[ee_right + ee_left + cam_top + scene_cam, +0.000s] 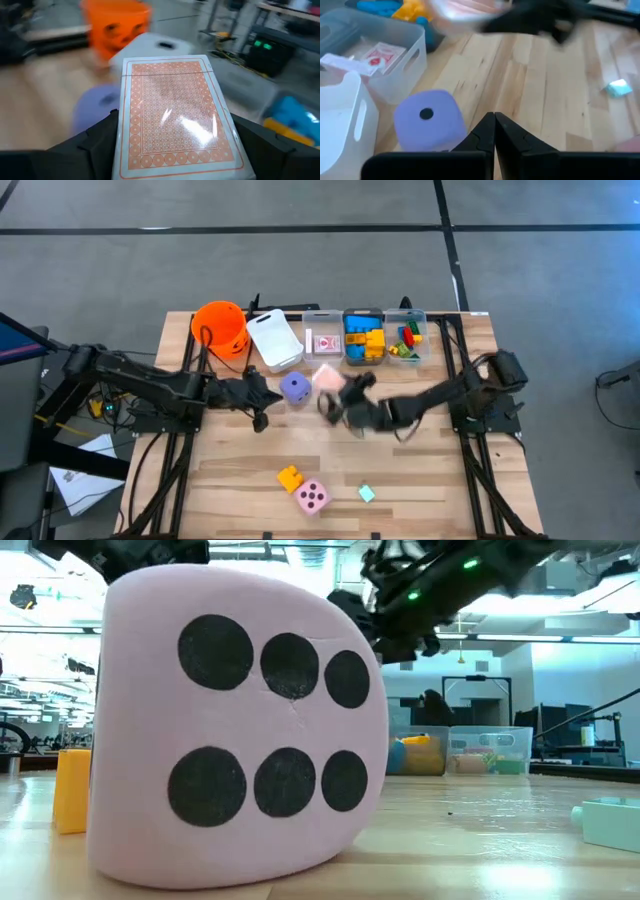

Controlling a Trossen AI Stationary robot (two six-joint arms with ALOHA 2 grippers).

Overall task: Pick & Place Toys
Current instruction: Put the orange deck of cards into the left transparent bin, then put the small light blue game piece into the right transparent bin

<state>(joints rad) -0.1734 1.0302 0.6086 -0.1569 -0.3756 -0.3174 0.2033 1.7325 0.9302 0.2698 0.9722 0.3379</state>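
The card pack — light, stiff, slick — is clamped edgewise by the right end effector; the left end effector is shut, empty.

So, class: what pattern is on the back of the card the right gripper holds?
An orange-pink lattice print with a white border on the card, clearest in the right wrist view.

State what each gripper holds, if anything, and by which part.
The right gripper holds a pink-backed card box, its fingers clamping the box's two long side edges. The left gripper is shut on nothing, beside the purple die.
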